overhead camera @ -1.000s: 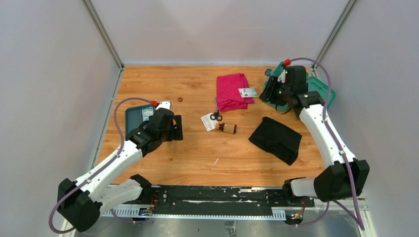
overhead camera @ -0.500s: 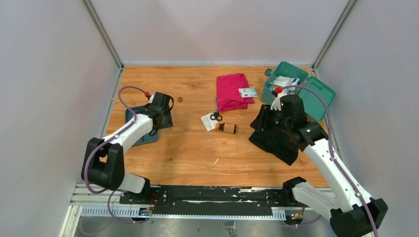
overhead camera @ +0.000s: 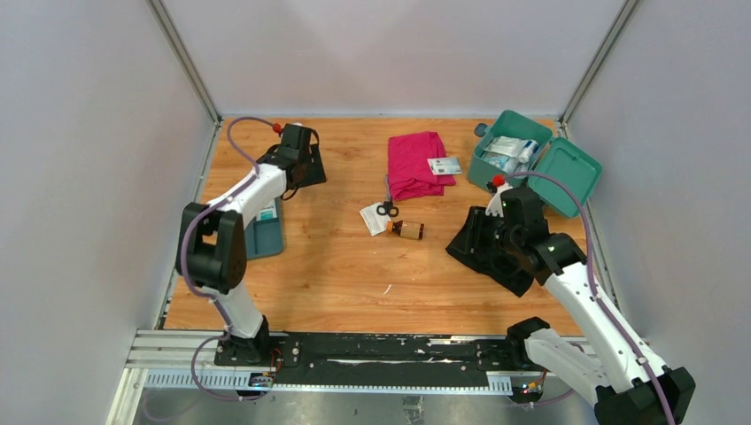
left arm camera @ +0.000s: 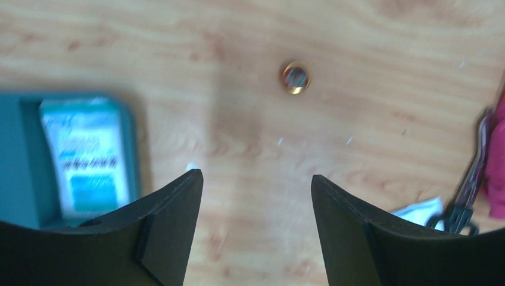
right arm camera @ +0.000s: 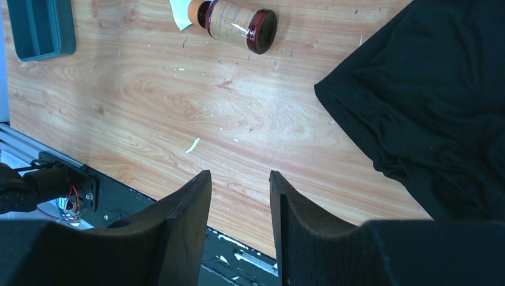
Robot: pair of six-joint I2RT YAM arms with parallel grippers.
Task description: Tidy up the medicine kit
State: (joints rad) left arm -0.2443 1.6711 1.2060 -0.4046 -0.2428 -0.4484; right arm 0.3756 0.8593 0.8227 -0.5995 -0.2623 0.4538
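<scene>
The teal medicine box [overhead camera: 507, 150] stands open at the back right with packets inside, its lid [overhead camera: 564, 175] tipped to the right. A brown bottle [overhead camera: 408, 229] lies on its side mid-table, also in the right wrist view [right arm camera: 237, 22]. Scissors [overhead camera: 387, 208] lie on a white paper [overhead camera: 372, 220]. A small gold cap [left arm camera: 295, 78] lies on the wood. My left gripper [overhead camera: 308, 170] is open and empty [left arm camera: 256, 179], just short of the cap. My right gripper [overhead camera: 476, 232] is open and empty [right arm camera: 239, 176], over the black cloth's left edge.
A teal tray [overhead camera: 264, 237] holding a packet [left arm camera: 83, 155] lies at the left. A pink cloth [overhead camera: 414, 164] with a card [overhead camera: 445, 166] on it lies at the back middle. A black cloth [overhead camera: 505, 252] lies under the right arm. Grey walls close in on both sides.
My left gripper has swung from over the teal tray to the back left, near the cap. My right gripper has pulled back from the medicine box to the black cloth.
</scene>
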